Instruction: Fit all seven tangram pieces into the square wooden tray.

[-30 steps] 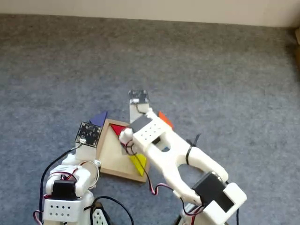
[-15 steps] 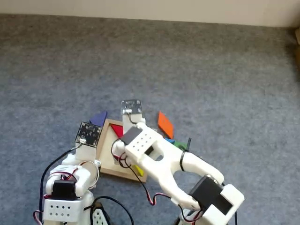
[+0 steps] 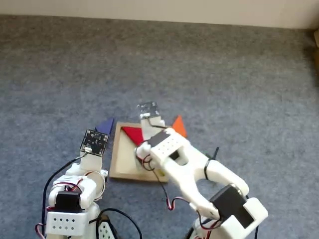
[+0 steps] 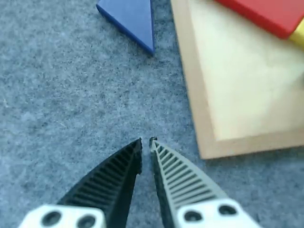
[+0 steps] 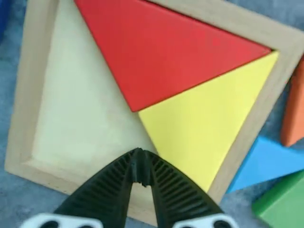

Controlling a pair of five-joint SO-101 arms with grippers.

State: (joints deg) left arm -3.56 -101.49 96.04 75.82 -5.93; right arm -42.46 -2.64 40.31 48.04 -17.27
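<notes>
The square wooden tray (image 3: 119,162) lies on the carpet between the two arms. A red triangle (image 5: 161,52) and a yellow triangle (image 5: 209,118) lie flat in the tray (image 5: 23,95), meeting along one edge. My right gripper (image 5: 138,154) hangs shut and empty over the tray floor beside the yellow triangle. My left gripper (image 4: 146,141) is shut and empty over the carpet, just off a tray corner (image 4: 202,128). A dark blue piece (image 4: 130,16) lies outside the tray. Orange (image 5: 294,109), light blue (image 5: 266,161) and green (image 5: 280,204) pieces lie beyond the opposite rim.
The right arm (image 3: 172,152) covers much of the tray from above; the red triangle (image 3: 132,133), dark blue piece (image 3: 104,125) and orange piece (image 3: 178,125) show around it. Grey carpet stretches open toward the far wall.
The right arm swung left over the tray, then back to the right. The tray turned and slid slightly right, now squarer to the view. The left arm stayed put.
</notes>
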